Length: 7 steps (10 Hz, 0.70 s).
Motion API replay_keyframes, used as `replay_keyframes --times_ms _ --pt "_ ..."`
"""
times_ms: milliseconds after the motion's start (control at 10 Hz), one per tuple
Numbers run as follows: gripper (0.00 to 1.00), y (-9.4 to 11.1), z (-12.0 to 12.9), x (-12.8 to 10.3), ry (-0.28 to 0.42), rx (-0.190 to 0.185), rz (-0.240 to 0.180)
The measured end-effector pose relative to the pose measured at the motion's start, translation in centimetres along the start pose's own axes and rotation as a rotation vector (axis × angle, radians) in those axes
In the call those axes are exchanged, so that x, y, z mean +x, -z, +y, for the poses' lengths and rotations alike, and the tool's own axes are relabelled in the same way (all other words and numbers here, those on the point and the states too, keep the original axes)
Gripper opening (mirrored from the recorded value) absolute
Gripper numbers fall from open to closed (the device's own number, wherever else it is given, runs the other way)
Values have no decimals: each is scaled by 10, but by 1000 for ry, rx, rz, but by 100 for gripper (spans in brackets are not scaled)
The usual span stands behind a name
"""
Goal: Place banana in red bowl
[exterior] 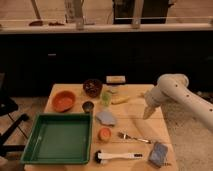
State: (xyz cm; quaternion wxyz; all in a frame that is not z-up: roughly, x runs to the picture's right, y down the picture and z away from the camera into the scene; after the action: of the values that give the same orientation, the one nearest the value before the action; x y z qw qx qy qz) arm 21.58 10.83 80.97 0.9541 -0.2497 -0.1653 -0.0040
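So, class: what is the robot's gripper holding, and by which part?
Nothing. The gripper hangs open by the edge of the table; the banana lies apart, untouched.

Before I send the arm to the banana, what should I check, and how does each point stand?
1. Nothing lies on the banana: ok.
2. The red bowl is empty: ok.
3. The hand is open and empty: ok.
4. The hand is over the banana: not ok, it hangs to the right of it in the picture.
5. Low path from banana to red bowl is free: not ok, green cup and small dark cup stand between.
6. Gap between banana and green cup: cannot tell.
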Motion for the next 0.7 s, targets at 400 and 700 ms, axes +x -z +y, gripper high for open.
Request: replay_keyframes --times_ms 400,700 --pt "80 -17 -14 -2 27 0 -13" --pt "80 -28 -35 -5 40 1 -15"
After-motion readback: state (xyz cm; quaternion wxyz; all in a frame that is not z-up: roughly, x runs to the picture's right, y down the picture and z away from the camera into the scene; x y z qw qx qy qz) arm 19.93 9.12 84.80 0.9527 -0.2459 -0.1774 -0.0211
